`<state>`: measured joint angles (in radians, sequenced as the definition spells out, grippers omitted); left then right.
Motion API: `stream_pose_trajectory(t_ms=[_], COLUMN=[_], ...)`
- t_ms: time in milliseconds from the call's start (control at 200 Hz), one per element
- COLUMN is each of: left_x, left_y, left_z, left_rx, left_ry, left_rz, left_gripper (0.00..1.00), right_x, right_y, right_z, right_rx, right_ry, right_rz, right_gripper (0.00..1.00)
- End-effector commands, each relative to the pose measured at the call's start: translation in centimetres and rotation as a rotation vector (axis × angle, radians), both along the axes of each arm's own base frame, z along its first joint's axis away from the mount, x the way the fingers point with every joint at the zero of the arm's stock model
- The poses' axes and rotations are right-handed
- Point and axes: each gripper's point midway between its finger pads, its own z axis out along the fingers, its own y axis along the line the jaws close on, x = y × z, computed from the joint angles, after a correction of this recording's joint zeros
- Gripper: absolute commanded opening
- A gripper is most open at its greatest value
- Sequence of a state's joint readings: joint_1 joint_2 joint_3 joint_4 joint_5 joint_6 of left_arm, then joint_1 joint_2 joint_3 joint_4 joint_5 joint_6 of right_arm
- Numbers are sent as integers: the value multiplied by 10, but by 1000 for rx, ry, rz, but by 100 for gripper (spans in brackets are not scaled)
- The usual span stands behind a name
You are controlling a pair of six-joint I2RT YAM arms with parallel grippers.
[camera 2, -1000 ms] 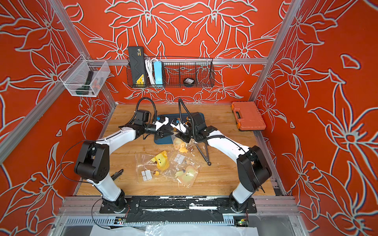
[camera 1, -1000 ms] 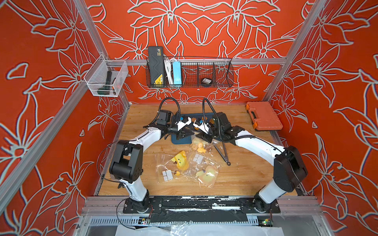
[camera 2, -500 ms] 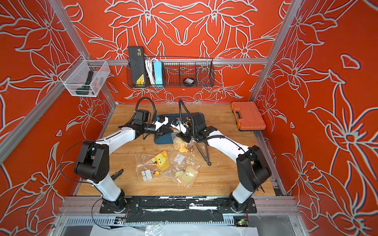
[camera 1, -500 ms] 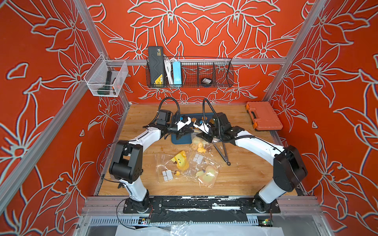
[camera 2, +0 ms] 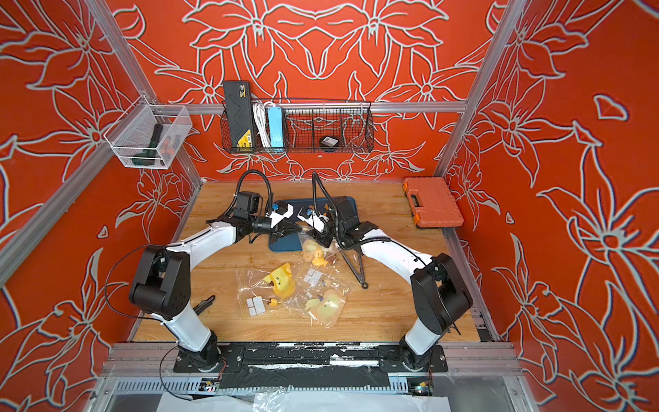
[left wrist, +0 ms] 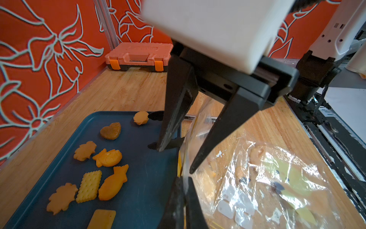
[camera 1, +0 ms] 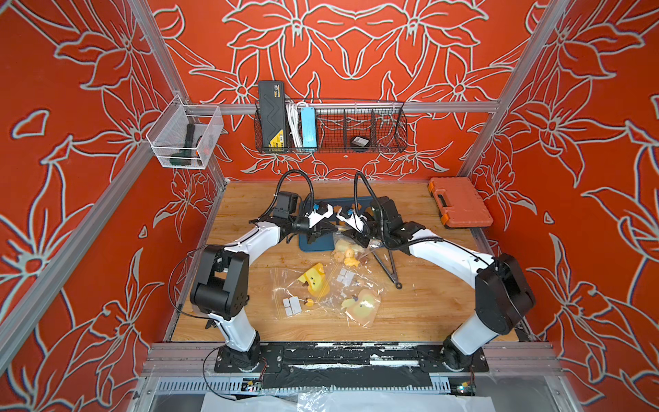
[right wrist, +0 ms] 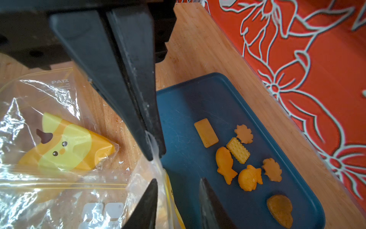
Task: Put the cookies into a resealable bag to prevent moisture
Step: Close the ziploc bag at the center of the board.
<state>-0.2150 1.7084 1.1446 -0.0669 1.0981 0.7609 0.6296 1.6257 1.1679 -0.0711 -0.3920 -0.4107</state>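
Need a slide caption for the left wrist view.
Left claw pinches bag rim beside tray of cookies; right claw open astride its mouth.

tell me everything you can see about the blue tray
The blue tray is a dark blue rectangle with rounded corners and a low raised rim, looking like matte, lightly scuffed plastic. It lies flat on the wooden table, towards the back of it. Loose cookies sit on it, mostly clustered; the rest is bare. The resealable bag, its lip pinched by the shut left tool, reaches one edge.
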Motion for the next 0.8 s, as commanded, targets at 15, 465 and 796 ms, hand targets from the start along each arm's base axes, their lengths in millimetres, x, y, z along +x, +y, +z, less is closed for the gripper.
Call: stream_pose_trajectory(t_ms=[15,465,796], left_x=[-3,-4,-3], left_y=[2,1,2], left_z=[15,15,15], left_rx=[-21,-22,-22], left_ry=[-32,-31,-32], left_rz=[-19,-21,-21], left_gripper=[0,0,0], right_x=[4,3,-2], right_y=[3,20,25], right_z=[17,19,19], right_rx=[24,55,62], right_ry=[-59,-10,14], right_rz=[-1,70,102], right_gripper=[36,28,22])
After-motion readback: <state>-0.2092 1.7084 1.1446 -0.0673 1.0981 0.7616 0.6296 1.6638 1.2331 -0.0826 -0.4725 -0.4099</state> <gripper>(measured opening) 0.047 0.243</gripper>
